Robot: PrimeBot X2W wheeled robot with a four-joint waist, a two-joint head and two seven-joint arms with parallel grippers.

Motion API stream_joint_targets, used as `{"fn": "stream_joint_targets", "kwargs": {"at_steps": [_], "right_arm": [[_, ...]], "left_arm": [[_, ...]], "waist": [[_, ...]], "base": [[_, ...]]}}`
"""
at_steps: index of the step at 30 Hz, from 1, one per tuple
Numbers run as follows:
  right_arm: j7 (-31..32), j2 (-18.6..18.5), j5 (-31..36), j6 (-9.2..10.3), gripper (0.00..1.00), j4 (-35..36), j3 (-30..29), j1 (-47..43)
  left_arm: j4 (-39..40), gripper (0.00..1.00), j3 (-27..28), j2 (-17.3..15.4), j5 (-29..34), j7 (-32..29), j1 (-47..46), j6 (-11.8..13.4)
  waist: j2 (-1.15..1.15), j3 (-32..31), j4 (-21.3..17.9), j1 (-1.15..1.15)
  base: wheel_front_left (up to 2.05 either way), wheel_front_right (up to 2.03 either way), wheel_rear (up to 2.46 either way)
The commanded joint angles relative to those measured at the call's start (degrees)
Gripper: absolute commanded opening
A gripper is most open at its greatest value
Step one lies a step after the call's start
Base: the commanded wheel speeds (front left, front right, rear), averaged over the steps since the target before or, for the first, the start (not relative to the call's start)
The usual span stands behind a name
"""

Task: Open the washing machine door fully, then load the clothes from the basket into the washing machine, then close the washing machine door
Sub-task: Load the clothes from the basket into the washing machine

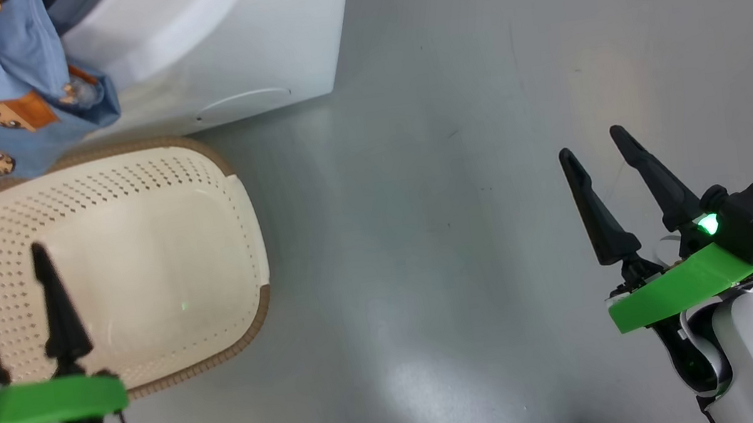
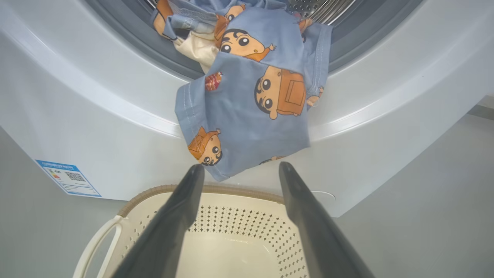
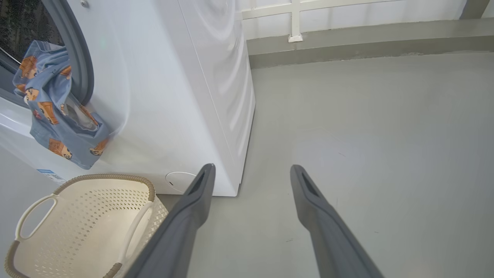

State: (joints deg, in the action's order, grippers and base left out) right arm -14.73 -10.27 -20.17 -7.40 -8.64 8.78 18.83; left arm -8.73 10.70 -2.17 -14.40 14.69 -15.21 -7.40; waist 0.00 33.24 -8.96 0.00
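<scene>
- The clothes [image 2: 247,104], blue fabric printed with orange cartoon faces, are hanging half in and half out of the washing machine [image 2: 77,127]. The upper part is lying inside the drum mouth, while a long flap is draping over the grey gasket [image 2: 131,38] and down the white front, seemingly pulled out by its own weight.
- The flap's lowest corner is dangling just above the back rim of the basket [image 1: 95,203]. The basket is sitting empty on the grey floor [image 1: 456,158], close against the machine's front, likely to keep the lift into the drum short.
- The loading is looking only partly done. The flap probably needs pushing inside, since shutting the washing machine door now would likely be pinching the fabric.
- The left tool [image 1: 6,258] is hovering over the basket's near side with its fingers spread wide. It is holding nothing, touching nothing, and pointing toward the hanging flap.
- The right tool [image 1: 591,142] is hanging well apart to the right over bare floor, likewise wide open and empty.
</scene>
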Motion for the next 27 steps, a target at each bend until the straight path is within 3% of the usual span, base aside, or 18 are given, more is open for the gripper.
{"fn": "stream_joint_targets", "kwargs": {"at_steps": [1,17,27], "right_arm": [[-0.27,-0.19,0.51,-0.09,1.0,1.46,1.01,-0.2],[-0.27,1.25,0.52,-0.09,1.0,1.79,0.91,2.29],[-0.27,2.0,0.56,-0.09,1.0,1.91,0.92,3.09]], "left_arm": [[0.38,1.0,0.73,-0.99,-0.23,0.3,-1.42,-0.09],[-17.76,1.0,-3.69,-5.81,-2.81,0.3,-22.36,-0.09],[-24.08,1.0,-1.24,-5.5,-2.24,0.3,-29.97,-0.09]], "waist": [[0.0,0.72,0.17,0.0],[0.0,5.14,-1.69,0.0],[0.0,6.4,-2.46,0.0]], "base": [[0.0,0.0,0.0],[0.0,0.0,0.0],[0.0,0.0,0.0]]}}
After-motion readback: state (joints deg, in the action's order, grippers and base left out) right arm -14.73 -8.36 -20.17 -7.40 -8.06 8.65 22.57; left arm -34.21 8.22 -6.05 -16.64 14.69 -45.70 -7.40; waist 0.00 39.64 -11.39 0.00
